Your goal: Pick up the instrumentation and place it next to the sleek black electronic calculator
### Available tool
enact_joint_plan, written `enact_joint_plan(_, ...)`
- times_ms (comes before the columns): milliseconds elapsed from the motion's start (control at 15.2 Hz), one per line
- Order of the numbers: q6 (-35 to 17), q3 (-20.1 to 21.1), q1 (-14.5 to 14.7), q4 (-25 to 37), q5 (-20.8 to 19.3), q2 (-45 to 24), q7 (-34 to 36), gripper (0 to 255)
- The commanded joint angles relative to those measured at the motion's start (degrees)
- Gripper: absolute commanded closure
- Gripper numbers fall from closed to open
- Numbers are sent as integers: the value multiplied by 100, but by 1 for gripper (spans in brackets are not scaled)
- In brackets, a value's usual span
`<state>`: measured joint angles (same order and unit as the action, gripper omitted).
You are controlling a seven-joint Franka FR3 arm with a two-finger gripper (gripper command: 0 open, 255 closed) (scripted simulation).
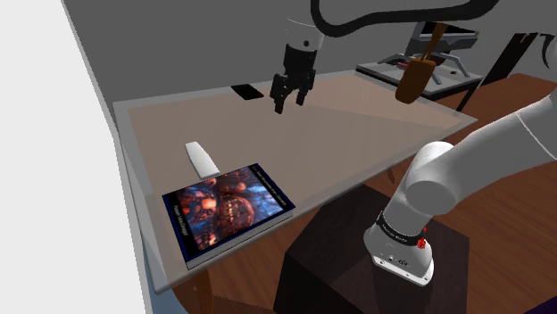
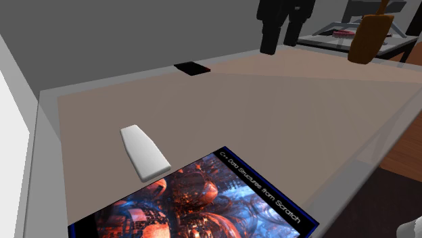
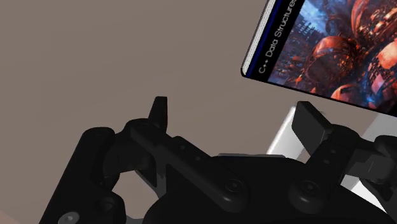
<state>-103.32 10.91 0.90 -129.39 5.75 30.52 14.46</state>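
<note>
One book (image 1: 228, 210), one white instrument (image 1: 202, 158) beside it, one black calculator (image 1: 247, 91) well apart; gripper (image 1: 288, 101) hovers, fingers apart, empty.

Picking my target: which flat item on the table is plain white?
The white slab beside the book; the book's cover is colourful, the calculator black.
</note>
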Motion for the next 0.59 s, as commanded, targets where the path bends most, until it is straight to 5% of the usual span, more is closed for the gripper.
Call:
enact_joint_plan(0,-240,135,-28,112,-8,-377,209,0)
enact_joint_plan(528,-990,671,-85,934,-306,-2095,1209,0)
